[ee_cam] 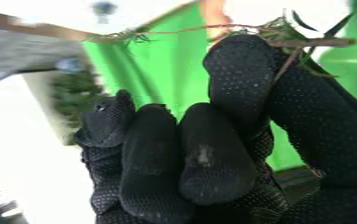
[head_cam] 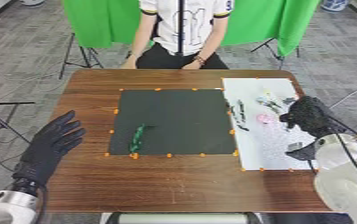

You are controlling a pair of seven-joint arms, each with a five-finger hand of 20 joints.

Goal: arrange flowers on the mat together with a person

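So the green sprig [head_cam: 138,139] is lying on the left part of the dark mat [head_cam: 183,115], and the white sheet [head_cam: 254,150] beside it has a pink flower [head_cam: 265,118] plus some dark stems [head_cam: 240,114]. Right hand [head_cam: 308,116], over the sheet's right side, has its fingers pinching a leafy twig [ee_cam: 309,43]; left hand's [head_cam: 50,142] fingers are relaxed and pretty straight, at the counter's [head_cam: 183,185] left edge.

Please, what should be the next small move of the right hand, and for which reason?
Probably the right hand should carry its twig left and lower it onto the dark mat, beside the green sprig. The twig looks pinched between finger and thumb, the hand is over the white sheet's edge, and the sprig on the mat suggests the arrangement belongs there.
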